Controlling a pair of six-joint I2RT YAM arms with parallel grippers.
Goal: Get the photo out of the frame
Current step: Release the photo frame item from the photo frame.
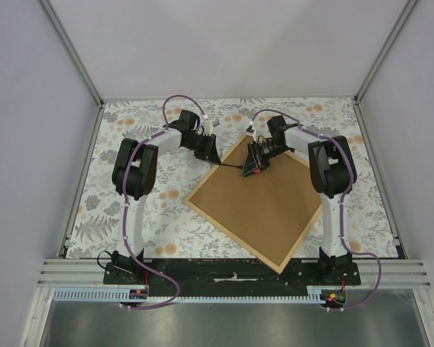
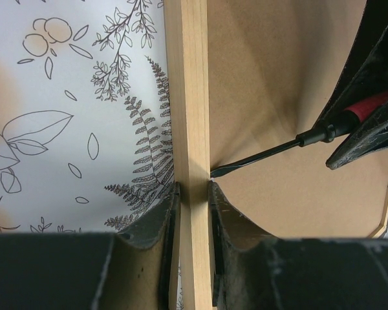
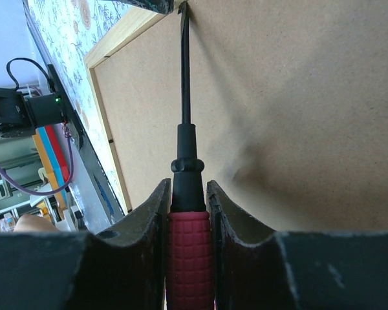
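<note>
The frame [image 1: 264, 202] lies face down on the table, its brown backing board up and its light-tan wooden strips round the edge. The photo is hidden under the board. My left gripper [image 1: 208, 153] is shut on the frame's left wooden strip [image 2: 189, 129], one finger on each side. My right gripper [image 1: 257, 160] is shut on a screwdriver [image 3: 187, 213] with a red grip and a black shaft. The screwdriver tip [image 2: 213, 173] touches the seam between board and strip, just beyond my left fingers [image 2: 223, 206]. The tip also shows at the frame edge in the right wrist view [image 3: 183, 13].
The table carries a floral-print cloth [image 1: 130, 195]. The frame sits turned like a diamond, its near corner [image 1: 278, 269] close to the front rail. Grey walls enclose the table at the back and sides.
</note>
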